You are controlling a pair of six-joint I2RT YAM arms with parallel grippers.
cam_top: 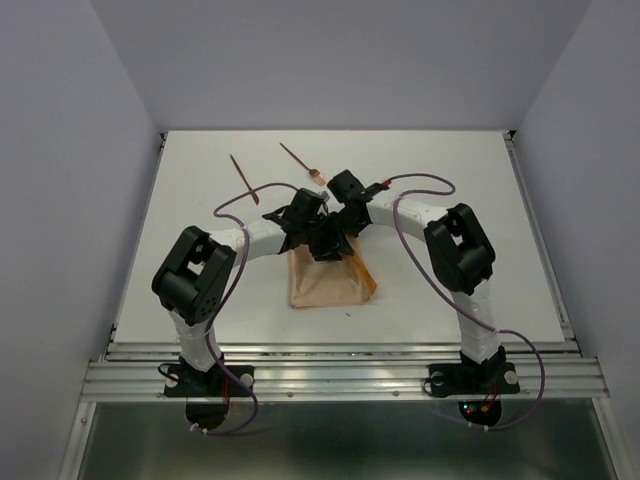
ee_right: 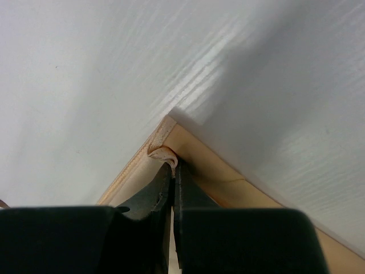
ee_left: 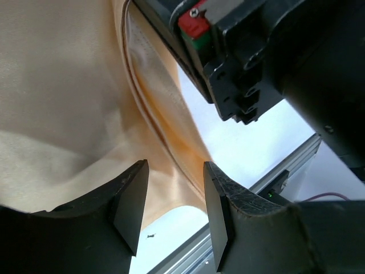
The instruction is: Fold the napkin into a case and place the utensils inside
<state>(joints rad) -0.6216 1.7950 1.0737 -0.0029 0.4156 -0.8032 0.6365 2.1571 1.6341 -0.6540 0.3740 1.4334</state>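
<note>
The tan napkin (cam_top: 326, 282) lies partly folded in the middle of the table, its far part hidden under both grippers. My right gripper (ee_right: 173, 166) is shut on a pinched fold of the napkin (ee_right: 165, 153) near its corner; in the top view it (cam_top: 340, 226) sits over the napkin's far edge. My left gripper (ee_left: 174, 197) is open, its fingers (ee_left: 130, 200) hovering over the napkin's (ee_left: 68, 91) edge without holding it; in the top view it (cam_top: 315, 238) is close beside the right one. Two utensils lie beyond: the plain stick (cam_top: 239, 168) and the forked one (cam_top: 298, 160).
The white table (cam_top: 450, 180) has a metal rail (cam_top: 340, 375) at its near edge. Purple cables (cam_top: 420, 185) loop from both arms. Grey walls enclose the left, right and back. The right arm's black body (ee_left: 274, 51) crowds the left wrist view.
</note>
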